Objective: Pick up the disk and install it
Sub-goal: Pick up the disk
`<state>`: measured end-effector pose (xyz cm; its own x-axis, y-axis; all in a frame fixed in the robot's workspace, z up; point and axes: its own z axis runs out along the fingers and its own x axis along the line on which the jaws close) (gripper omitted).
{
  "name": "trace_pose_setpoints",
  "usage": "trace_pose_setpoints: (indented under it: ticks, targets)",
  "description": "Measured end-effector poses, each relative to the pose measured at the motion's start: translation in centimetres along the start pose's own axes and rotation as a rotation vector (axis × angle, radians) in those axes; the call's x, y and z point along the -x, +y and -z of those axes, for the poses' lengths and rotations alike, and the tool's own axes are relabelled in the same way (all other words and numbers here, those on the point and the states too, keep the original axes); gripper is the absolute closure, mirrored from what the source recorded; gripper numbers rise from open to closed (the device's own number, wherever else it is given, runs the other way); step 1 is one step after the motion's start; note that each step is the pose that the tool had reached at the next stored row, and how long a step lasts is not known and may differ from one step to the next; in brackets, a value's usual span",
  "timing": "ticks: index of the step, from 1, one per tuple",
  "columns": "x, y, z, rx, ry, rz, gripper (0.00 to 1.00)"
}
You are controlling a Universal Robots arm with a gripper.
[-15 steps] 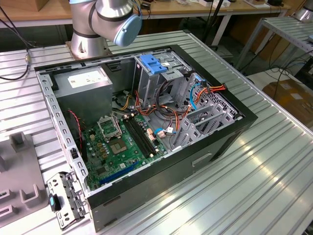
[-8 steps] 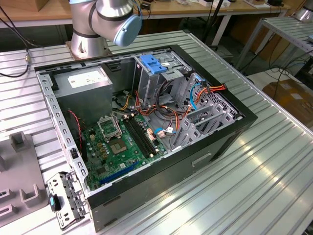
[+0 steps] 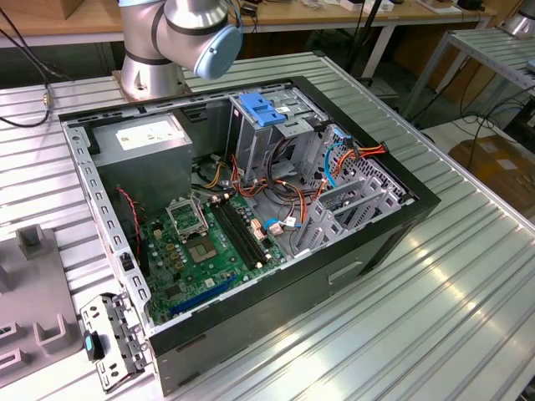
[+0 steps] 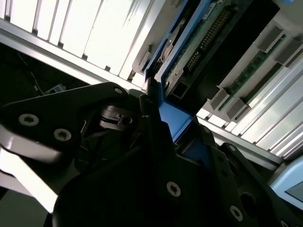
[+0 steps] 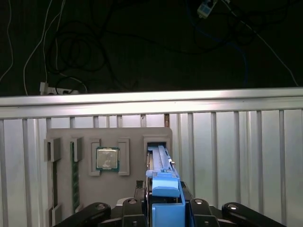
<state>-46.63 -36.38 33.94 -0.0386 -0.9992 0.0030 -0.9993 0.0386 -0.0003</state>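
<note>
Clear of the slot of the grey parts tray [image 5: 132, 137], the disk [image 5: 163, 182] hangs on edge in the gripper with its blue side bracket [image 4: 173, 116] nearest the arm. The gripper [image 5: 165, 205] sits astride that bracket and has clamped the plastic. The likeliest trouble is the hold itself: the bracket is thin plastic rather than the metal body, so it could flex or slip under the disk's weight and let the disk sag or drop. A move that is too low could also knock the disk against the tray walls and drag the tray, disturbing the processor [image 5: 107, 158] and memory sticks [image 5: 74, 175] seated in it. In the second wrist view the disk's bare circuit board [image 4: 208, 33] is exposed, so a knock on the way might scrape it. In the exterior view, the loose orange and blue cables [image 3: 343, 163] crowding the open computer case [image 3: 359, 251] look ready to snag anything lowered among them
</note>
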Motion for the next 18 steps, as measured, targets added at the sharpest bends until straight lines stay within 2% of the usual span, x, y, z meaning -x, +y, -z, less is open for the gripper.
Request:
trace_pose_setpoints:
  ticks: [3, 18]
  targets:
    - [0.00, 0.00, 0.39, -0.0005, 0.0020, 0.000, 0.63]
    - [0.00, 0.00, 0.57, -0.0007, 0.0022, 0.000, 0.63]
